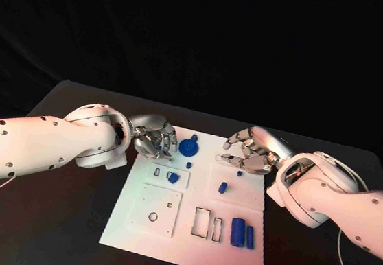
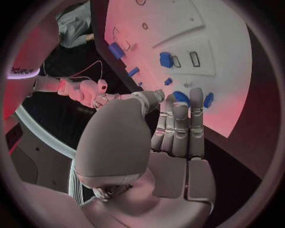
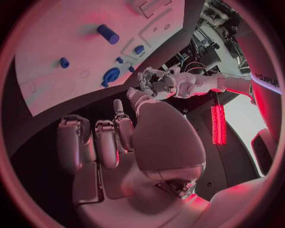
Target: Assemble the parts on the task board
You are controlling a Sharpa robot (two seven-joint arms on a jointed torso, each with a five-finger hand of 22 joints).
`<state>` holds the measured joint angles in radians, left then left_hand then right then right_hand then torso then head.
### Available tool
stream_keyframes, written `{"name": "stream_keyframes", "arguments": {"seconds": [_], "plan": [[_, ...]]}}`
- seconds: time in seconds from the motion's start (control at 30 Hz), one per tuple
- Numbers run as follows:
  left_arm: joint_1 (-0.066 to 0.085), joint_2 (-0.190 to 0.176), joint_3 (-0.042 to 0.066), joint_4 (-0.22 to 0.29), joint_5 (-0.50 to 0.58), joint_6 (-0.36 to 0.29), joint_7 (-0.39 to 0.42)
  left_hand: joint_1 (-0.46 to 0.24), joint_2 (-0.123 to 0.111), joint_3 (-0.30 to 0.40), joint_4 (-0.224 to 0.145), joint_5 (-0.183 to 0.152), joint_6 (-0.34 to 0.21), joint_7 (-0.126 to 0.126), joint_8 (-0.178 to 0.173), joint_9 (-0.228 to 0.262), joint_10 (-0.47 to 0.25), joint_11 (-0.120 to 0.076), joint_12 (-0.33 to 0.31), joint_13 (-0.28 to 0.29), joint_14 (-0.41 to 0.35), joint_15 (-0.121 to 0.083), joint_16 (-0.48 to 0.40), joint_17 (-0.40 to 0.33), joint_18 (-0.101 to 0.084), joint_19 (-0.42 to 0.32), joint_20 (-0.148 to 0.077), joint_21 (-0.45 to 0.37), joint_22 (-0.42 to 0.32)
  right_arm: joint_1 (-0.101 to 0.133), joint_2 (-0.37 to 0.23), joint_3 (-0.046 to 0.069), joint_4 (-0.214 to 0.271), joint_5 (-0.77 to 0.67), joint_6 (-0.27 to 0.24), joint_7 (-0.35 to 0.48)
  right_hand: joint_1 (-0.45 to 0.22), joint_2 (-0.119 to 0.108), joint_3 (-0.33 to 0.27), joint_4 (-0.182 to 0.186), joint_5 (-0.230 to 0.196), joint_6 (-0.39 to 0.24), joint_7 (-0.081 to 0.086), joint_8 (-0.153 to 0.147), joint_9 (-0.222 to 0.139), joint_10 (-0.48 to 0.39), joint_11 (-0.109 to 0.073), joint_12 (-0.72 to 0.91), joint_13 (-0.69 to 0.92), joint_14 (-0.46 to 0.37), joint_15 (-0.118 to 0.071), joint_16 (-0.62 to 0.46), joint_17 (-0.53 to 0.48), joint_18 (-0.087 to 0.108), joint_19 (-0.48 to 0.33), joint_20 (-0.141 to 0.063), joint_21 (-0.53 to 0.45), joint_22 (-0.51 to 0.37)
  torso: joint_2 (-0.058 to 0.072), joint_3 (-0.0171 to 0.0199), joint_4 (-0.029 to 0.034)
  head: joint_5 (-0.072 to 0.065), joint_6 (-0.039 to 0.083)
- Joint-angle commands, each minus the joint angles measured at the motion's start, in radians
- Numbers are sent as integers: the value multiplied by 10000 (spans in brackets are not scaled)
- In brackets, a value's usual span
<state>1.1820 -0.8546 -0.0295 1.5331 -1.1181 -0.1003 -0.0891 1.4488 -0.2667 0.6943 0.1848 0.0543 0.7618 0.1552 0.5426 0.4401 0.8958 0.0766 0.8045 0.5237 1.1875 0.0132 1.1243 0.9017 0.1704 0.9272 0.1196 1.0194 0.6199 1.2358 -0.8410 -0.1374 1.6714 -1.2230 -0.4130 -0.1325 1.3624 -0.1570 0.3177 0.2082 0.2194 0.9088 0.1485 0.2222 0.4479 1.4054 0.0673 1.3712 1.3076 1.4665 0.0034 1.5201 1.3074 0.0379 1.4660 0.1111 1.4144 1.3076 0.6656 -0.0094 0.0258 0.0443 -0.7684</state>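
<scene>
The left hand (image 1: pixel 154 138) hangs over the far left corner of the task board (image 1: pixel 158 238), fingers loosely curled and holding nothing, with a round blue part (image 1: pixel 189 147) just beside its fingertips and a smaller one (image 1: pixel 174 177) lying nearer. Across the board the right hand (image 1: pixel 249 151) hovers at the far right corner, fingers curled and empty. Below its fingers sits a small blue part (image 1: pixel 224 187), and two blue cylinders (image 1: pixel 242 233) lie side by side, toward the near edge.

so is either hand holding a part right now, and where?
No. The left hand and right hand hover over the task board with nothing in their fingers.
</scene>
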Motion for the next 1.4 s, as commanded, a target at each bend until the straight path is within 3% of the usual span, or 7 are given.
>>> {"name": "stream_keyframes", "arguments": {"seconds": [0.03, 0.17, 0.27, 0.53, 0.77, 1.0, 1.4], "plan": [[-3, -149, 10, 49, 2412, -1486, 511, -17, 97, 43, 77, -6, 45, 19, -81, -44, 6, 41, 28, -42, -106, 14, -93, -118, 135, 35, -44, 53, 3, -67, 354, -17, -111, -1373, 792, -453, 71, -8, 71, -3, -113, 150, -18, 56, -15, 35, -37, 28, 652, 710, -102, 10, 1138, 19, 125, -101, -16, 1753, -6, 2, 20, -19, -29], [-5, -340, 13, 99, 3800, -2021, 738, -35, 110, 86, 95, -3, 49, 60, -132, -106, -42, 74, 9, -111, -212, 40, -220, -305, 133, 29, -29, 27, -10, -132, 832, -33, -330, -1990, 1060, -372, 213, -34, 199, -121, -232, 257, -66, 69, -45, 21, -82, 19, 641, 705, -142, -1, 1118, 32, 97, -132, -71, 1731, 0, 0, 28, -6, -33], [-5, -488, 16, 162, 4732, -2322, 971, -19, 118, 114, 81, -3, 46, 77, -155, -134, -65, 88, -2, -146, -259, 50, -273, -379, 133, 24, -22, 15, -15, -159, 1233, -43, -571, -2506, 1265, -137, 681, 15, 629, -490, -391, 305, -136, 2, -130, 15, -146, 28, 650, 707, -199, -4, 1128, 35, 91, -182, -92, 1732, -3, -3, 34, -4, -54], [-6, -779, 20, 348, 6500, -2894, 1875, -55, 92, 118, 78, -6, 36, 124, -205, -202, -131, 137, -20, -235, -484, 94, -505, -691, 127, -13, 10, -34, -37, -195, 2211, -107, -1349, -3436, 1669, 649, 685, -353, 1156, -931, -497, -43, -351, -461, -416, 152, -492, 225, 832, 762, -477, 64, 1351, 9, 162, -409, 8, 1817, 17, -32, 66, -15, -58], [-6, -962, 21, 535, 7721, -3254, 2743, -43, 105, 129, 54, -5, 34, 140, -221, -227, -152, 150, -18, -271, -572, 107, -593, -808, 128, -32, 23, -58, -47, -341, 2934, -161, -2017, -3871, 2153, 1124, 564, -539, 1448, -1286, -666, -514, -545, -783, -555, 138, -670, 240, 849, 798, -634, 113, 1517, 10, 157, -576, -22, 1831, 64, -109, 150, -66, -57], [-5, -1079, 24, 656, 8308, -3478, 3155, -43, 118, 129, 32, -7, 16, 161, -243, -256, -192, 173, -19, -310, -640, 124, -653, -890, 128, -53, 37, -81, -57, -493, 3392, -192, -2535, -4039, 2684, 1349, 513, -573, 1550, -1446, -707, -739, -631, -897, -589, 110, -732, 224, 835, 816, -686, 140, 1605, 19, 134, -623, -71, 1819, 110, -159, 226, -99, -92], [-3, -1139, 26, 687, 8472, -3610, 3165, -59, 122, 120, 33, -7, 14, 171, -248, -267, -202, 182, -14, -324, -658, 133, -668, -914, 127, -61, 45, -91, -61, -589, 3599, -208, -2791, -4162, 3018, 1313, 481, -541, 1604, -1497, -712, -704, -626, -873, -572, 135, -742, 258, 869, 825, -700, 154, 1649, 15, 144, -641, -58, 1831, 113, -165, 221, -51, -153]]}}
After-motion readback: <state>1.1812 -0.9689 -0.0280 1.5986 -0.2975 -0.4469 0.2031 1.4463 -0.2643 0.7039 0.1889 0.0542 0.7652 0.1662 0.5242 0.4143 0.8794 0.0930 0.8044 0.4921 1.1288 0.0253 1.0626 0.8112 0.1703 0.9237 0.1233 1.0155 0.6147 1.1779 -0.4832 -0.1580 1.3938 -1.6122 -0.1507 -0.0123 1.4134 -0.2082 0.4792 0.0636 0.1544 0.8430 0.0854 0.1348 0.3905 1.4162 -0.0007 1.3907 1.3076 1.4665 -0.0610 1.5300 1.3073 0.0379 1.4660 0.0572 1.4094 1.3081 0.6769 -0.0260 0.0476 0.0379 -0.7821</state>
